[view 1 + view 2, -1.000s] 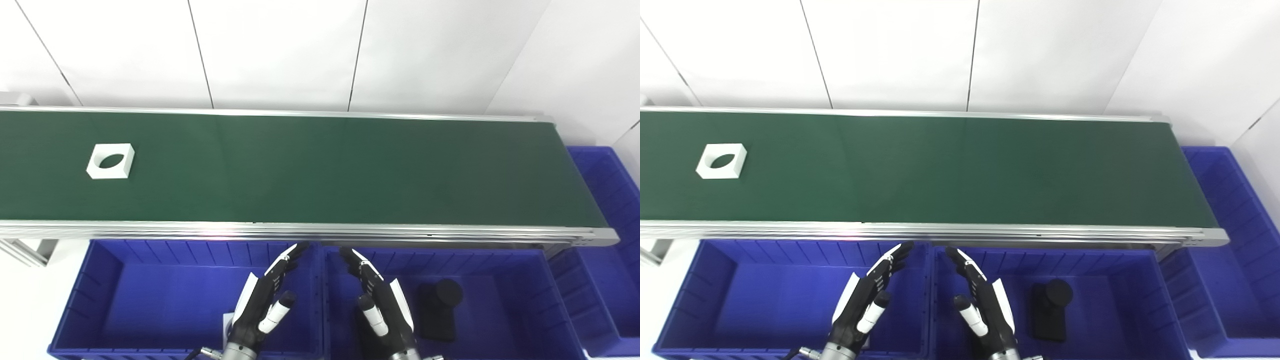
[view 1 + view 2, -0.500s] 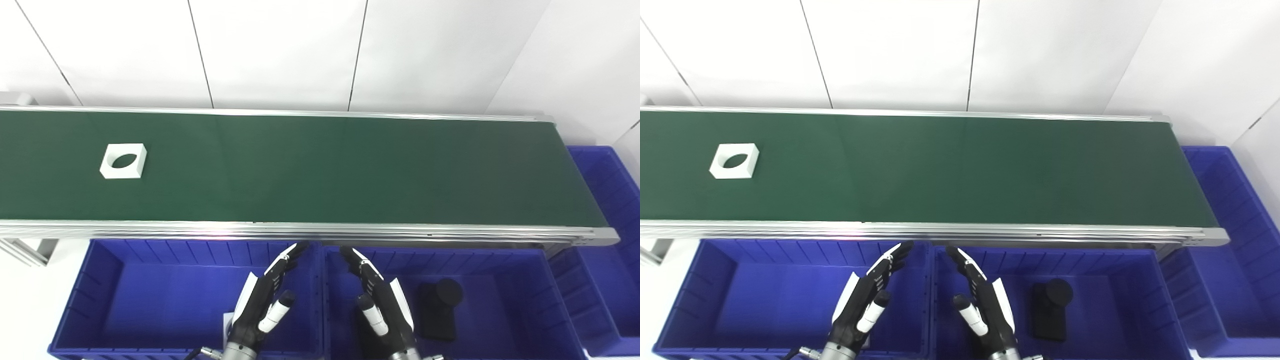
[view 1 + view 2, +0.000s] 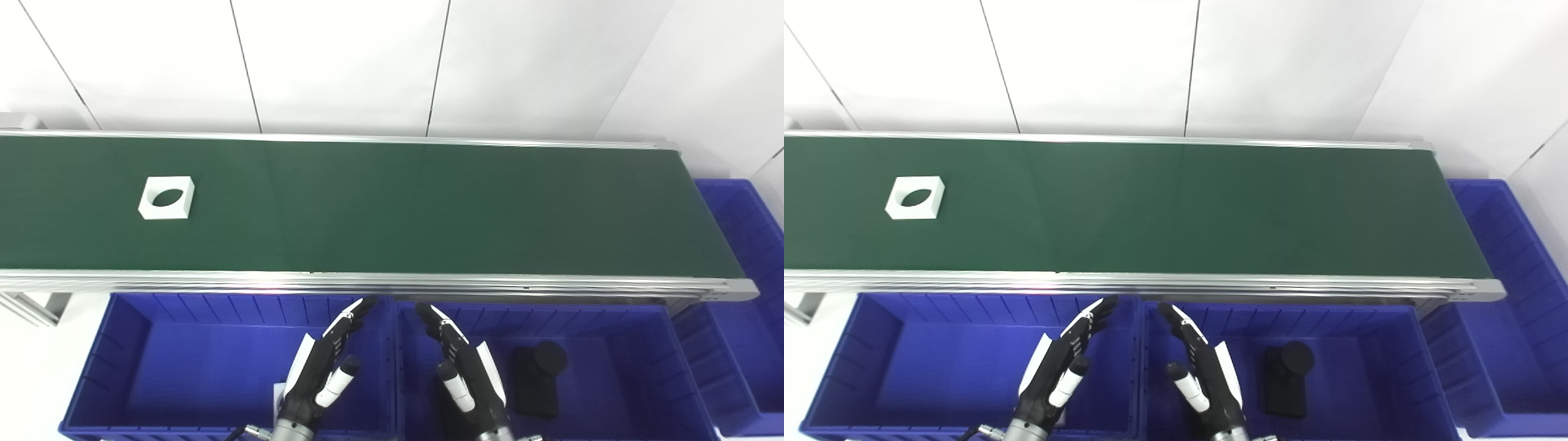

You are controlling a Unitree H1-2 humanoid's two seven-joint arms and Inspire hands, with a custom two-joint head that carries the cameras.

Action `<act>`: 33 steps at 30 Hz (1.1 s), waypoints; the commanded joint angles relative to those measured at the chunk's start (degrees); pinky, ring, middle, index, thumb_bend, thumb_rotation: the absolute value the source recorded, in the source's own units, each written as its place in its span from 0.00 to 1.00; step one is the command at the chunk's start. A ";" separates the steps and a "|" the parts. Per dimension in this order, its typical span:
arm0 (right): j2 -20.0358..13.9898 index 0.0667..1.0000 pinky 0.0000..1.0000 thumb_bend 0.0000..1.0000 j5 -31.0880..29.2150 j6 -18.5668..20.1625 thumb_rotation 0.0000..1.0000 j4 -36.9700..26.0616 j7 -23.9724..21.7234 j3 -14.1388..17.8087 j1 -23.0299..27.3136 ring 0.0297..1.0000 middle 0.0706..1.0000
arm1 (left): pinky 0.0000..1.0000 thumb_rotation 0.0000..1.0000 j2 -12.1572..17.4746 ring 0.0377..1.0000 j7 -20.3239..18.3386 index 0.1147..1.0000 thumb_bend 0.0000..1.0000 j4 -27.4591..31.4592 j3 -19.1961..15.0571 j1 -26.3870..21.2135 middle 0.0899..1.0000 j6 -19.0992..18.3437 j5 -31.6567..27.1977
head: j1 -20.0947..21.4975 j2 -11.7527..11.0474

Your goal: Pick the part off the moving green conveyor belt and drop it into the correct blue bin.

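Fingers (image 3: 349,317) of the left hand (image 3: 318,373) and of the right hand (image 3: 465,373) are extended and slightly apart, holding nothing, both low over the blue bins (image 3: 184,367) at 6 o'clock in the left eye view, while the white part (image 3: 166,198) lies flat on the green conveyor belt (image 3: 429,208) at 9 o'clock, well apart from both. In the right eye view the part (image 3: 915,198), a square block with an oval hole, appears rigid, light and smooth; judged best taken across two opposite outer faces, as the hole offers doubtful purchase.

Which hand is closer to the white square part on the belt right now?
Left. The left hand waits over the bins, below and right of the white part; the right hand sits farther right.
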State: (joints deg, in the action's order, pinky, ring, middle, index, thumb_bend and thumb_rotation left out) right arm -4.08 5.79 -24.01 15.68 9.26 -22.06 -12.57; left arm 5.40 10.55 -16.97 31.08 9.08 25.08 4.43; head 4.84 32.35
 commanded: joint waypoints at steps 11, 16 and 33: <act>-1.29 0.89 0.92 0.89 0.14 -2.91 1.00 1.18 2.39 -1.75 2.00 0.93 0.91 | 0.85 0.99 -0.02 0.89 4.11 0.82 0.83 -1.75 2.75 -2.32 0.88 1.85 2.59 | -4.70 -3.54; -1.74 0.89 0.93 0.89 -0.37 -2.91 1.00 1.17 2.81 -2.05 2.08 0.93 0.90 | 0.84 0.97 -0.25 0.88 4.81 0.82 0.85 -2.34 3.45 -2.70 0.87 1.85 2.21 | -5.39 -3.92; -2.32 0.90 0.97 0.90 -1.19 -2.91 1.00 1.03 1.93 -1.26 1.62 0.95 0.90 | 0.81 0.96 0.02 0.86 7.75 0.82 0.85 -3.28 6.18 -3.81 0.86 1.85 3.39 | -9.60 -3.38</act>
State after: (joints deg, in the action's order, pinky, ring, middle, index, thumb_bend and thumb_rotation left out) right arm -6.34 5.03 -24.01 17.92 11.49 -23.62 -11.16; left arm 5.48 17.46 -21.03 36.74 6.45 25.08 6.84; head -4.74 28.92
